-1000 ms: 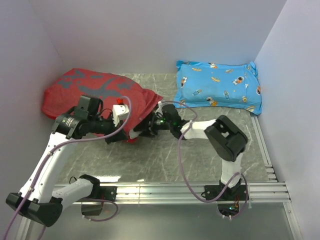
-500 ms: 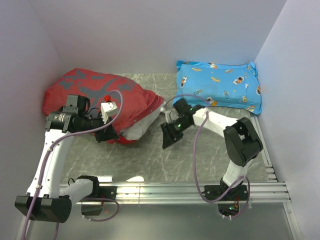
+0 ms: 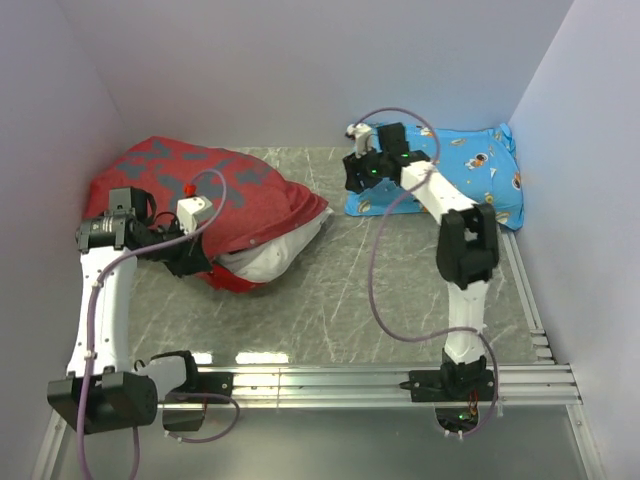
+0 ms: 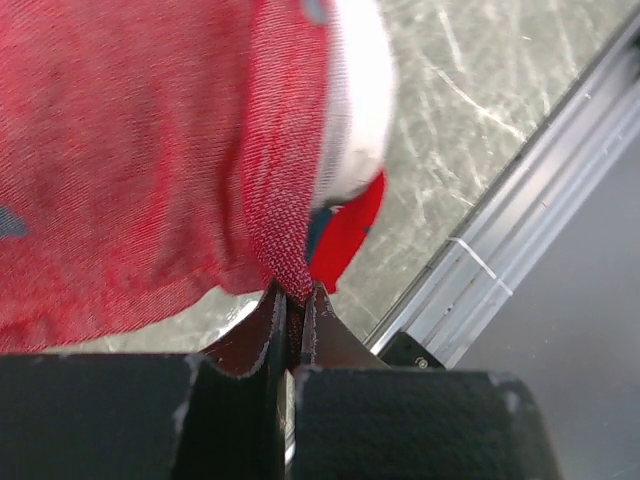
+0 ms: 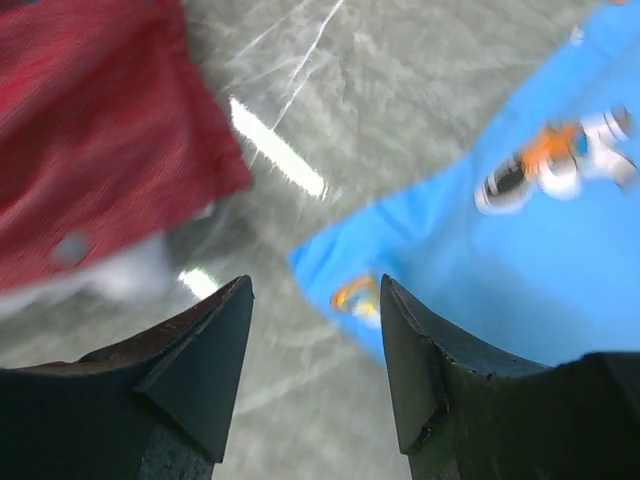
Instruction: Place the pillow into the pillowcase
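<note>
From above, the pillow (image 3: 282, 255) sits mostly inside the pillowcase (image 3: 200, 180) at the left of the worktop (image 3: 330, 300), one white corner showing. In the left wrist view my left fingers (image 4: 262, 332) are clamped on the case's hem, I'd say to hold its mouth. In the right wrist view my right fingers (image 5: 200, 350) are spread and empty, beside the blue pillow (image 5: 500, 270).

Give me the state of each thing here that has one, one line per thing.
pillowcase: stuffed and bulging, mouth open toward the right, its edge pinched by the left gripper.
pillow: mostly inside the pillowcase, white end sticking out of the mouth.
blue cartoon-print pillow: lying flat at the back right, not held.
left gripper: shut on red fabric.
right gripper: open, empty.
</note>
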Tool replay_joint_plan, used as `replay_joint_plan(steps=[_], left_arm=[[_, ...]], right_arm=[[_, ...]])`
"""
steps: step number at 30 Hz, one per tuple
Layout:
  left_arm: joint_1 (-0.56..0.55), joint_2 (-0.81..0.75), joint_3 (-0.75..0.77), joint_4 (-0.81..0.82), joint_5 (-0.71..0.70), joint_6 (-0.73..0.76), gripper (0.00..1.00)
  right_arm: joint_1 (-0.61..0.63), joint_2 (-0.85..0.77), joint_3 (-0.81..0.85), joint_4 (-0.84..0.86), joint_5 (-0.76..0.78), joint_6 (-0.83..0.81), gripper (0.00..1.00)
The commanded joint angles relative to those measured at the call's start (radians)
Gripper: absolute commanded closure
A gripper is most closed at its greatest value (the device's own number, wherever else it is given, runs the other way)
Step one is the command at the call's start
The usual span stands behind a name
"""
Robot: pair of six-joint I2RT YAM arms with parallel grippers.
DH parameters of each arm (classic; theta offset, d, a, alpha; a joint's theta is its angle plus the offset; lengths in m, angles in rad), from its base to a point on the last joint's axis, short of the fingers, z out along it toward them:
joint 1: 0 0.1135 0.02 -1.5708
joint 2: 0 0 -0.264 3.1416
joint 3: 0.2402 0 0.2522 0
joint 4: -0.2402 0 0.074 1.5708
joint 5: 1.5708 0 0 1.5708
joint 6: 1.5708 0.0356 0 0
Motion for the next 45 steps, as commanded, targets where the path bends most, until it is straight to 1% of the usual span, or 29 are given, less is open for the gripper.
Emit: replay_joint_plan(steps=[1, 2, 5, 8, 11, 14, 16, 19, 22, 23, 24, 26, 27, 28, 30, 31, 32, 33, 34, 35, 36, 37, 38, 39, 40, 42, 43, 44, 45], left_arm=[[0.044, 0.034, 0.060, 0.071, -0.027, -0.037, 1.00], [0.050, 0.060, 0.076, 0.075, -0.026, -0.045, 1.00], [0.090, 0.112, 0.103, 0.080, -0.020, -0.051, 1.00], [0.155, 0.169, 0.126, 0.071, 0.008, -0.023, 1.00], [0.217, 0.230, 0.155, 0.069, 0.042, -0.011, 1.00], [0.270, 0.292, 0.192, 0.028, 0.088, 0.035, 1.00], [0.282, 0.310, 0.205, 0.011, 0.091, 0.047, 1.00], [0.290, 0.306, 0.204, 0.018, 0.080, 0.056, 1.00], [0.303, 0.286, 0.189, 0.028, 0.068, 0.064, 1.00], [0.308, 0.278, 0.184, 0.025, 0.069, 0.073, 1.00], [0.311, 0.275, 0.181, 0.023, 0.068, 0.073, 1.00], [0.316, 0.265, 0.181, 0.032, 0.074, 0.055, 1.00], [0.316, 0.260, 0.184, 0.040, 0.077, 0.043, 1.00], [0.317, 0.255, 0.202, 0.051, 0.098, 0.026, 1.00], [0.316, 0.234, 0.230, 0.115, 0.129, -0.069, 1.00], [0.314, 0.228, 0.260, 0.155, 0.155, -0.119, 1.00], [0.310, 0.211, 0.277, 0.231, 0.198, -0.226, 1.00], [0.282, 0.203, 0.293, 0.279, 0.215, -0.273, 1.00], [0.262, 0.191, 0.319, 0.326, 0.221, -0.317, 1.00], [0.247, 0.162, 0.320, 0.385, 0.227, -0.423, 1.00], [0.227, 0.145, 0.316, 0.542, 0.236, -0.487, 1.00], [0.224, 0.127, 0.310, 0.610, 0.244, -0.547, 1.00], [0.219, 0.102, 0.310, 0.680, 0.264, -0.637, 1.00], [0.213, 0.094, 0.314, 0.768, 0.267, -0.669, 1.00], [0.210, 0.088, 0.320, 0.797, 0.276, -0.702, 1.00], [0.216, 0.082, 0.333, 0.783, 0.260, -0.671, 1.00], [0.227, 0.080, 0.334, 0.732, 0.250, -0.637, 1.00], [0.243, 0.074, 0.328, 0.707, 0.249, -0.625, 1.00], [0.298, 0.073, 0.324, 0.681, 0.290, -0.614, 1.00]], right_arm=[[0.072, 0.156, 0.129, -0.028, 0.057, -0.071, 0.39], [0.087, 0.184, 0.217, -0.071, 0.062, -0.137, 0.39], [0.124, 0.230, 0.269, -0.164, 0.054, -0.238, 0.36], [0.166, 0.229, 0.242, -0.210, 0.054, -0.347, 0.34], [0.218, 0.199, 0.173, -0.173, 0.091, -0.442, 0.34], [0.248, 0.175, 0.165, -0.144, 0.020, -0.464, 0.33], [0.268, 0.190, 0.191, -0.173, -0.012, -0.481, 0.34], [0.308, 0.236, 0.234, -0.207, 0.011, -0.501, 0.45], [0.324, 0.241, 0.239, -0.233, -0.020, -0.504, 0.73], [0.325, 0.236, 0.236, -0.251, -0.027, -0.509, 0.96], [0.322, 0.218, 0.230, -0.276, -0.018, -0.506, 1.00], [0.284, 0.184, 0.205, -0.319, -0.026, -0.489, 1.00], [0.263, 0.140, 0.199, -0.372, -0.074, -0.472, 1.00], [0.202, 0.114, 0.194, -0.403, -0.099, -0.437, 1.00], [0.139, 0.031, 0.217, -0.514, -0.164, -0.408, 1.00], [0.073, -0.003, 0.227, -0.538, -0.258, -0.359, 1.00], [0.036, -0.036, 0.248, -0.558, -0.311, -0.327, 1.00], [0.007, -0.108, 0.260, -0.573, -0.361, -0.294, 1.00], [-0.020, -0.145, 0.268, -0.567, -0.468, -0.207, 1.00], [-0.071, -0.184, 0.273, -0.549, -0.515, -0.153, 1.00], [-0.087, -0.263, 0.259, -0.467, -0.555, -0.091, 1.00], [-0.104, -0.305, 0.238, -0.410, -0.575, 0.041, 1.00], [-0.125, -0.346, 0.183, -0.361, -0.593, 0.090, 1.00], [-0.130, -0.418, 0.158, -0.286, -0.587, 0.126, 1.00], [-0.130, -0.451, 0.101, -0.264, -0.568, 0.155, 1.00], [-0.094, -0.515, 0.029, -0.263, -0.425, 0.126, 0.98], [-0.075, -0.522, -0.029, -0.286, -0.365, 0.049, 0.82], [-0.057, -0.519, -0.052, -0.312, -0.278, 0.021, 0.53], [-0.031, -0.497, -0.072, -0.363, -0.253, 0.005, 0.49]])
